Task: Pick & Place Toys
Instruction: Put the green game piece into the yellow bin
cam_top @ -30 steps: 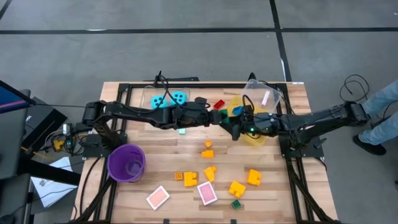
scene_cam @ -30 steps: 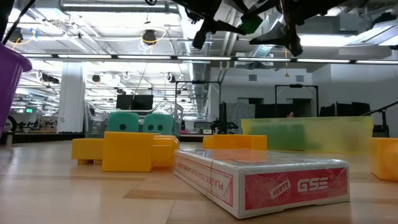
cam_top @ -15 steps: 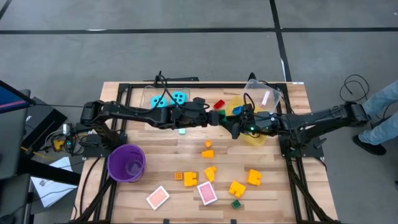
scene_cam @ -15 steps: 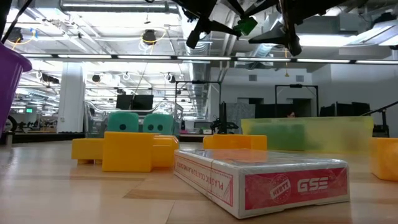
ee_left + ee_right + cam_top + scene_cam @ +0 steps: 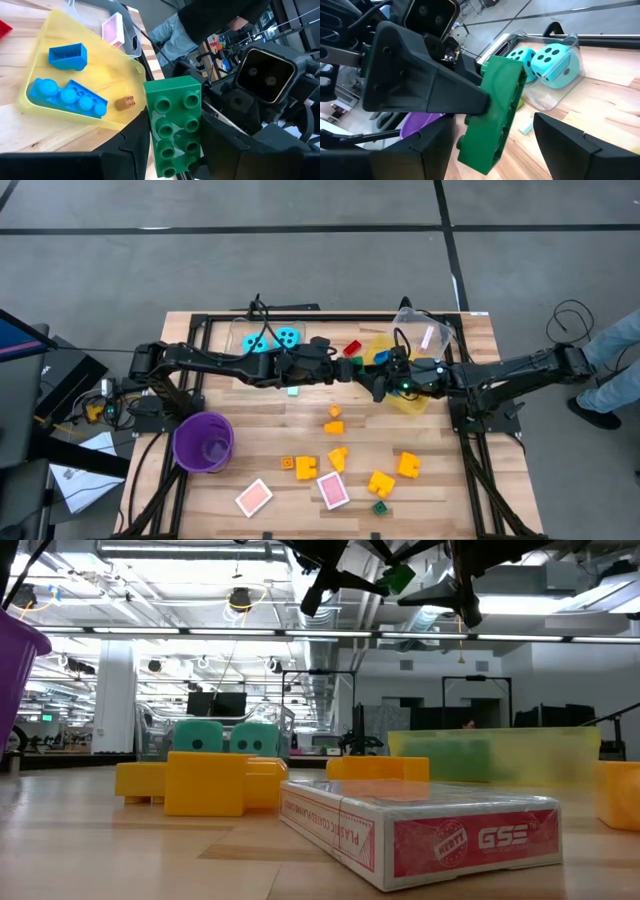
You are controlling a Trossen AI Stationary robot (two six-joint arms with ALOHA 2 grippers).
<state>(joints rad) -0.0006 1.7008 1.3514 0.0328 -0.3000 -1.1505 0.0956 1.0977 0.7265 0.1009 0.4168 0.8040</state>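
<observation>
A green two-by-four brick [image 5: 174, 125] hangs in mid-air over the table's middle, with my left gripper [image 5: 173, 150] shut on it. My right gripper [image 5: 492, 135] faces it from the table's right. It is open, with one finger on each side of the brick's [image 5: 492, 110] free end and a gap showing on one side. In the low view the brick [image 5: 397, 580] is high above the table. Other toys lie near the front: yellow and orange bricks [image 5: 380, 480] and pink cards [image 5: 333, 490]. Two cyan dice [image 5: 272, 338] sit in a clear tray. My left gripper pinches the green brick by its two long sides [image 5: 150, 150] between its two fingers, at the end nearer the wrist. The fingers run roughly level from the table's left, along the brick. The brick is lifted clear, its studs facing the left wrist camera and its free end [image 5: 485, 150] toward my right gripper.
A yellow bin [image 5: 125, 117] holding blue bricks [image 5: 67, 97] lies below my right arm [image 5: 470, 375]. A purple cup [image 5: 204, 442] stands front left. A red brick [image 5: 352, 348] and a clear tray with a pink card [image 5: 428, 338] are at the back. A person stands off the table's right.
</observation>
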